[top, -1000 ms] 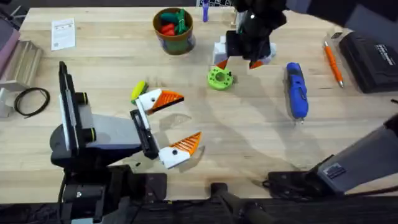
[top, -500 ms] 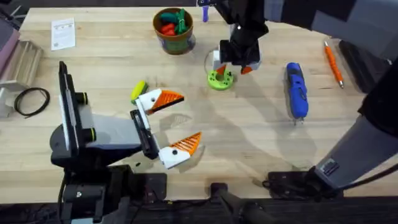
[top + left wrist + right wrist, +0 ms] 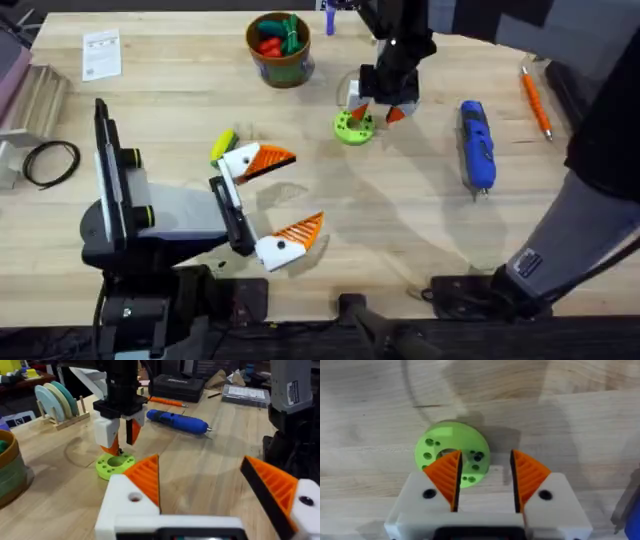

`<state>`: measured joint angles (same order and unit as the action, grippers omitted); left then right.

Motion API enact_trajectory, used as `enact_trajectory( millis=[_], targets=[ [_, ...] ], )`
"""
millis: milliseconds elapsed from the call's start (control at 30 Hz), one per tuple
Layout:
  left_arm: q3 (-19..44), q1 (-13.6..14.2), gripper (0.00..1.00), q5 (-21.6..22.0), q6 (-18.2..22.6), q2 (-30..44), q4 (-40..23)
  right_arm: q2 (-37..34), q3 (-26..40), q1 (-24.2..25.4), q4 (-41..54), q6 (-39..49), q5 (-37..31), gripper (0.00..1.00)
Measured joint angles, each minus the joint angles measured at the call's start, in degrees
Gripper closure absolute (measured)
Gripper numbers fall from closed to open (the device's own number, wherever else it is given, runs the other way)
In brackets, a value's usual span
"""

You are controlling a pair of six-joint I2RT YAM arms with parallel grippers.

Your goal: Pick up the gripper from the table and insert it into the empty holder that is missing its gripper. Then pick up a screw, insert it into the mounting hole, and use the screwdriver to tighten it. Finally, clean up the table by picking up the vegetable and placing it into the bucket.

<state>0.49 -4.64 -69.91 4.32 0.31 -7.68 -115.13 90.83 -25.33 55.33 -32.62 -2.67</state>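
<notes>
Tabletop: right gripper (image 3: 378, 108) lower, nearer green disc (image 3: 352, 125).

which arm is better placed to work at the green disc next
Right. The right gripper hangs directly over the green disc, jaws open and pointing down at it. The left gripper rests open nearer the robot's base, off to the left beside the vegetable.

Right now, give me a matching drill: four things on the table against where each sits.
Things:
1. blue screwdriver
2. green disc
3. yellow-green vegetable
4. bucket

Places:
A. beside the left hand's far finger
B. far side of the table, holding toy vegetables
C. just below the right hand
D. lying flat, right of the disc

Pairs: 1-D, 2-C, 3-A, 4-B
</notes>
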Motion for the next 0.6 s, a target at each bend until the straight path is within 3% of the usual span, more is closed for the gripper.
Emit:
enact_trajectory(
  millis=[467, 600],
  targets=[
    [0.0, 0.0, 0.016, 0.0, 0.0, 0.0, 0.0, 0.0, 0.0, -1.1, -1.7, 0.3, 0.6, 0.567],
    [0.0, 0.0, 0.015, 0.0, 0.0, 0.0, 0.0, 0.0, 0.0, -1.1, -1.7, 0.7, 0.6, 0.645]
  ],
)
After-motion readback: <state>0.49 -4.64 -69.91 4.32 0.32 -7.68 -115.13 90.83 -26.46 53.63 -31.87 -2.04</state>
